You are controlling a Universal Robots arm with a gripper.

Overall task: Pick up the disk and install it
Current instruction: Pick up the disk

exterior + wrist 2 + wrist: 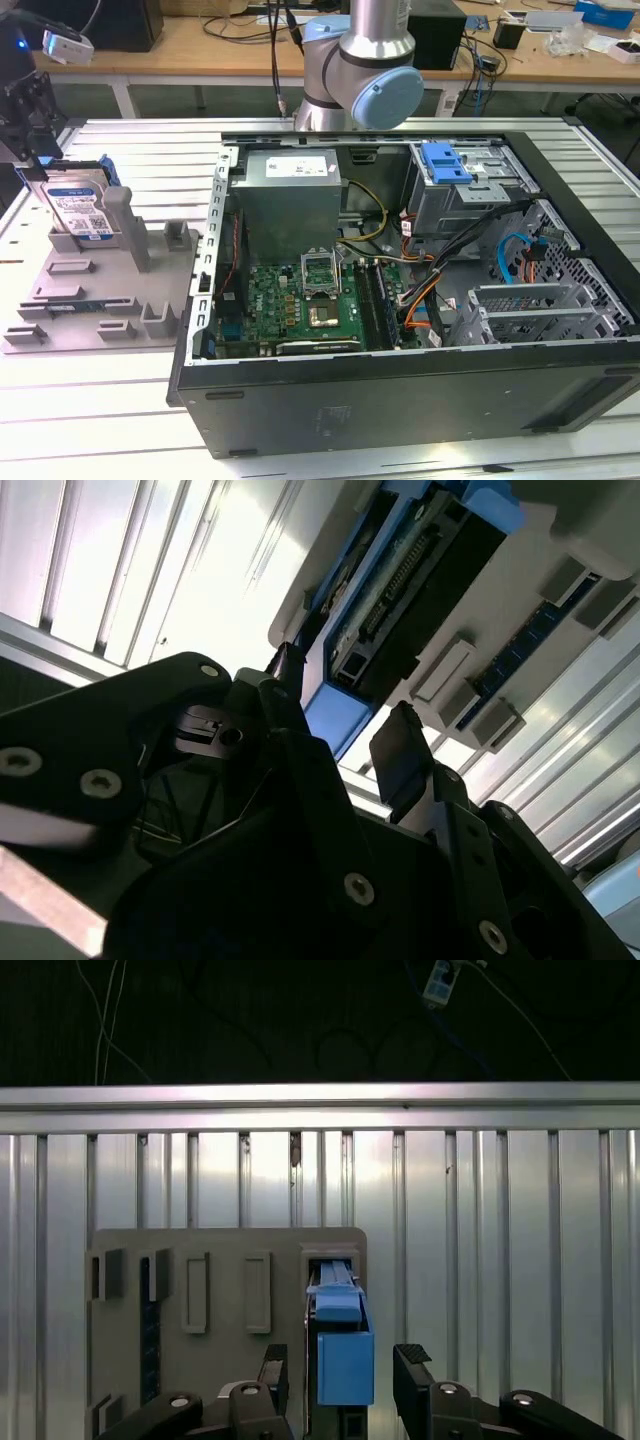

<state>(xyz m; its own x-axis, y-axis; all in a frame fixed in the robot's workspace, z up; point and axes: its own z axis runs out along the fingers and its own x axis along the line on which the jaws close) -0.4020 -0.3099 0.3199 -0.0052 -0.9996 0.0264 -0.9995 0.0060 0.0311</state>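
Observation:
The disk (82, 210), a silver drive with a white-and-blue label in a blue carrier, stands on edge in the grey holder (100, 300) at the exterior view's left. My gripper (38, 160) hangs right above its upper end. In both wrist views the disk's blue carrier end (345, 1360) (335, 720) lies between my two black fingers (410, 1365) (400, 750). A gap shows on each side of it, so the gripper (342, 1370) (340, 730) is open and straddles the disk without gripping it.
An open computer case (400, 400) lies at the exterior view's right, with a motherboard (310, 300), a power supply (290, 195) and a metal drive cage topped by a blue latch (445, 162). The arm's base (365, 70) stands behind the case. Ribbed aluminium table (500, 1240) surrounds the holder.

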